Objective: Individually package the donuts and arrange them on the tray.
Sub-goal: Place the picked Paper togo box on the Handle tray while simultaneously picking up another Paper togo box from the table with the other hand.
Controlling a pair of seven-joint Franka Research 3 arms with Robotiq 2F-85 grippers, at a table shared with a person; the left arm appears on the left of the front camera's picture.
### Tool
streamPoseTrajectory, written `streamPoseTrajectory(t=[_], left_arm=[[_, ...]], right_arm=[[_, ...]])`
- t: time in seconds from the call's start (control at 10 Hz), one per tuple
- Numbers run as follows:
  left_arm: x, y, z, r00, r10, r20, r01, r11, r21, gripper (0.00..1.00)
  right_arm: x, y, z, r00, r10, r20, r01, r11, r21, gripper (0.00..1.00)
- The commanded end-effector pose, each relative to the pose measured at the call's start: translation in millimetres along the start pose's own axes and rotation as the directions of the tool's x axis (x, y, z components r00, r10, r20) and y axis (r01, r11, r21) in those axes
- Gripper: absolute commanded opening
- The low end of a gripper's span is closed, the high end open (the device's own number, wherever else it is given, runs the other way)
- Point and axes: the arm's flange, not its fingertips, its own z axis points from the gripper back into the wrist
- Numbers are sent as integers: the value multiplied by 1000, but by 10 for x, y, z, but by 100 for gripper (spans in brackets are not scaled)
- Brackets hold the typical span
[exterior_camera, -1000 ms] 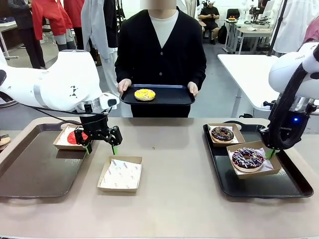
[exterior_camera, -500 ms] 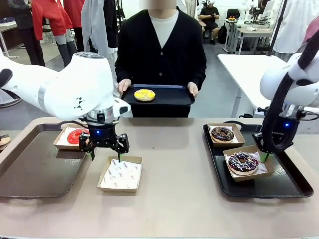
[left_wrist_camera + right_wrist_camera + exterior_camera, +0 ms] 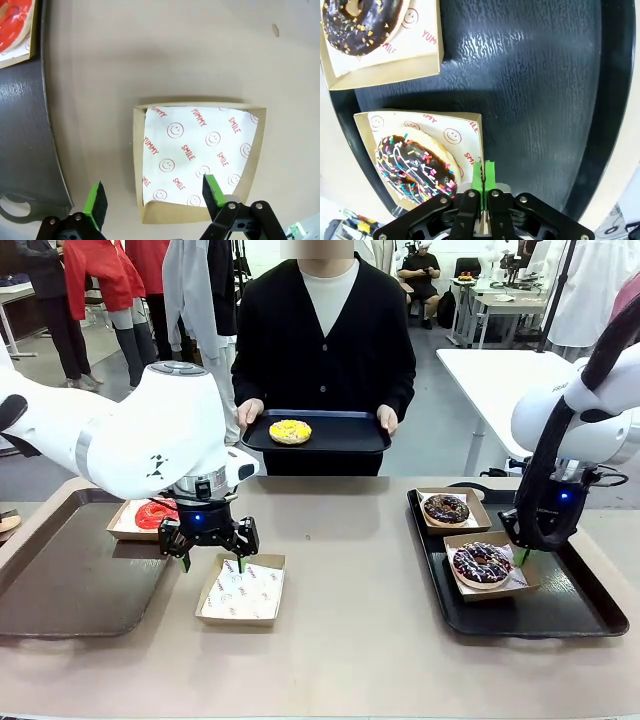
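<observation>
At the desk's [image 3: 380, 570] left, a glossy red ring donut [image 3: 155, 513] lies in a square card carton [image 3: 122, 523]. The left end effector [image 3: 212, 562] hangs spread wide, empty, over a bare carton [image 3: 242, 590]; its wrist view reveals smiley-printed paper lining. Beyond, a person's tray [image 3: 340, 435] bears the yellow donut [image 3: 290, 430]. On the right black tray [image 3: 580, 610] sit a boxed chocolate donut [image 3: 446, 508] and sprinkled donut [image 3: 482, 562]; the right end effector [image 3: 524, 556], pads together, pinches the latter's carton wall [image 3: 495, 590]

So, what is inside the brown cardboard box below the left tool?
The brown cardboard box holds a white paper liner printed with red smileys. The liner hides the box's floor.
</observation>
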Motion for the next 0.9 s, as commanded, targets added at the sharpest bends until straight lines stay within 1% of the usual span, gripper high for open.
streamPoseTrajectory(t=[0.0, 0.3, 0.4, 0.5, 0.8], left_arm=[[16, 66, -120, 999, 47, 18, -46, 999, -14, 100], [75, 155, -180, 999, 38, 21, -38, 999, -38, 100], [87, 170, -217, 999, 35, 9, -34, 999, -42, 100], [94, 180, -235, 999, 33, 4, -33, 998, -45, 100], [112, 198, -245, 999, 32, -6, -32, 998, -61, 100]], right_arm=[[73, 41, -18, 1000, -21, 7, 21, 1000, 23, 1], [61, 63, -19, 999, -41, 7, 41, 999, 27, 1], [50, 79, -12, 999, -46, 12, 46, 999, 8, 1], [31, 99, 5, 999, -43, 18, 43, 999, -17, 1], [8, 125, 35, 999, -27, 21, 27, 999, -19, 1]])
